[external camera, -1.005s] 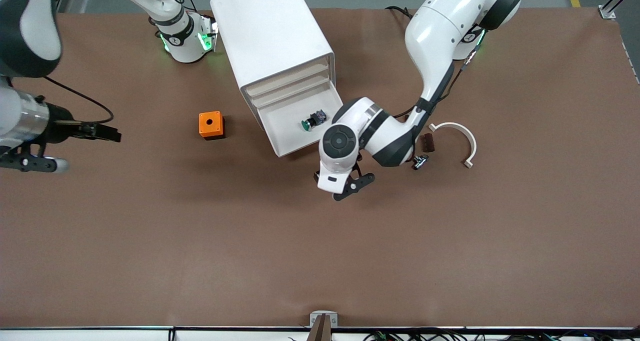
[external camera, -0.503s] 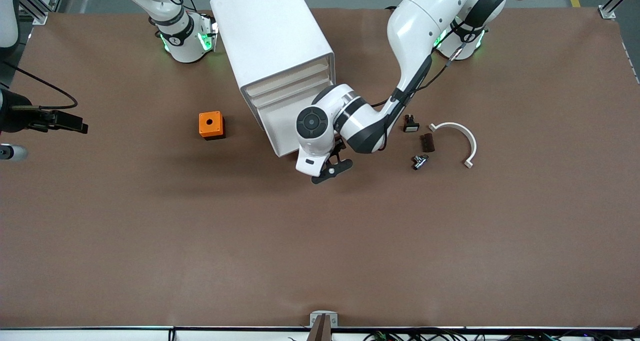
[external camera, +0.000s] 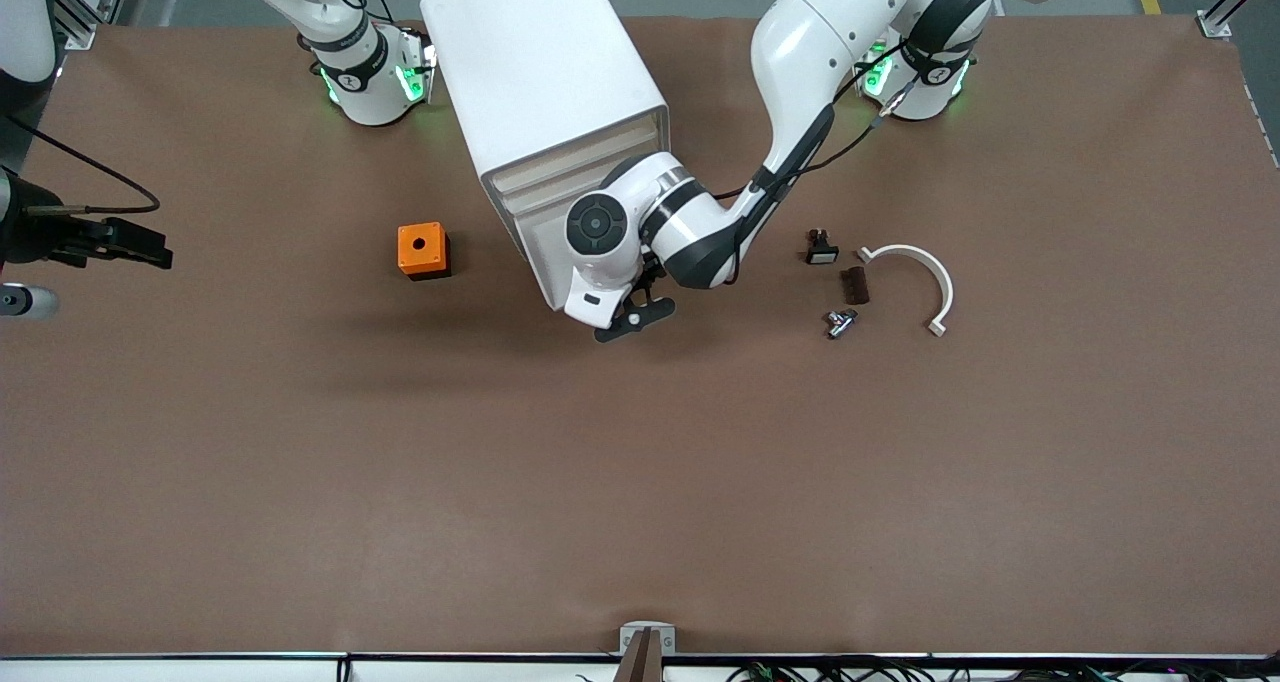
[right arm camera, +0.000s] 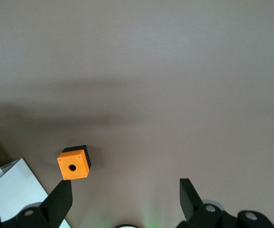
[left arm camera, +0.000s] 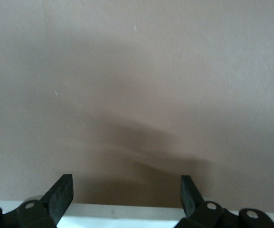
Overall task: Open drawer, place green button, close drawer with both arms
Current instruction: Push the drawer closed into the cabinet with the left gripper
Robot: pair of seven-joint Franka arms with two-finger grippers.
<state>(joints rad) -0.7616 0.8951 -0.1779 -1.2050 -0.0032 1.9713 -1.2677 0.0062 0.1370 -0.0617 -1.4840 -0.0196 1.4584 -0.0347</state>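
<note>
Brown table (external camera: 700, 462) carries the open drawer (external camera: 545, 252), the button hidden inside under the left arm, whose left gripper (external camera: 622, 324), fingers apart, must push it shut; right gripper (external camera: 140, 245), fingers apart, waits.

My two glossy white jointed arms (external camera: 800, 72) have black joint rings, green base lights and thin black cables.

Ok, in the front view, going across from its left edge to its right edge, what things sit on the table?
orange box → white cabinet → black switch → small metal part → dark brown block → white curved piece
</note>
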